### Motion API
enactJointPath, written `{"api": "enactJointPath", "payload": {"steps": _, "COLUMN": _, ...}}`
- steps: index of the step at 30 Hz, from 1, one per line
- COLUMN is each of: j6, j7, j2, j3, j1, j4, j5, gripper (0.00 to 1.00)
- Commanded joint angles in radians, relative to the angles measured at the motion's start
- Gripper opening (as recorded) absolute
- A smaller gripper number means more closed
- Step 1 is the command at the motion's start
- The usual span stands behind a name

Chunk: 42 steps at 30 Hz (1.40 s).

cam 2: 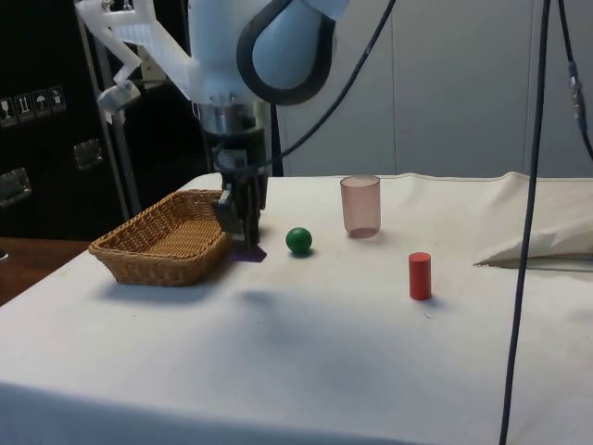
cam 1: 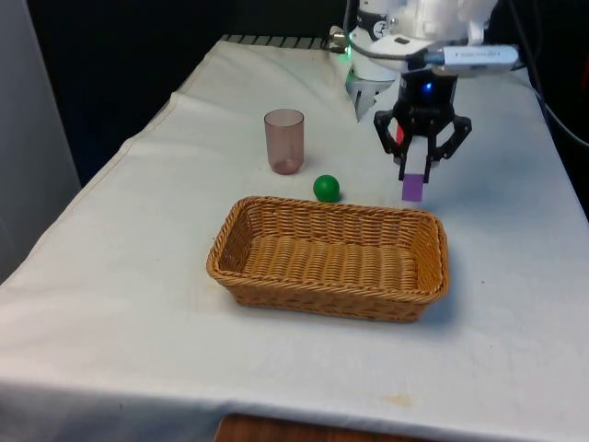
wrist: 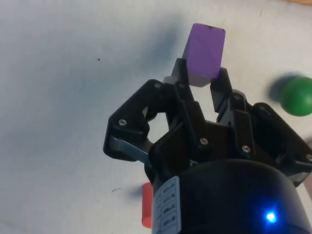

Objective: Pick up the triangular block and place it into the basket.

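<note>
The gripper [cam 1: 416, 171], right of centre in the upper half of the front view, clamps the purple triangular block [cam 1: 412, 187] between its fingers, hanging just beyond the basket [cam 1: 241, 265]'s far rim. The carry seems under way; next comes moving over the basket's hollow and releasing. A green ball [cam 1: 326, 188] sits near, a pinkish cup [cam 1: 284, 140] beyond, and a red cylinder [cam 2: 420, 275] well apart. White cloth [cam 1: 110, 304] covers the table; dark cabinets [cam 2: 42, 111] stand at the side view's left.

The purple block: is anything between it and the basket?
Nothing visible is. The gripper holds the purple block just beyond the basket's far rim. The green ball and the cup stand off to the front view's left of it.
</note>
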Motion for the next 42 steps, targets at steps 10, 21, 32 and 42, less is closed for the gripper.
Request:
{"api": "enactJointPath", "payload": {"steps": 10, "j6": -0.089, "j7": 0.003, "j2": -0.047, "j3": -0.007, "j1": -0.002, "j4": 0.046, "j5": -0.001, "gripper": 0.33}}
{"api": "enactJointPath", "payload": {"steps": 21, "j6": -0.138, "j7": 0.0, "j2": -0.052, "j3": -0.016, "j1": -0.004, "j4": 0.104, "j5": 0.0, "gripper": 0.33}}
{"api": "enactJointPath", "payload": {"steps": 32, "j6": -0.194, "j7": -0.022, "j2": -0.015, "j3": -0.042, "j1": -0.01, "j4": 0.209, "j5": 0.004, "gripper": 0.33}}
{"api": "enactJointPath", "payload": {"steps": 42, "j6": -0.207, "j7": -0.045, "j2": 0.048, "j3": -0.062, "j1": -0.02, "j4": 0.31, "j5": 0.011, "gripper": 0.33}}
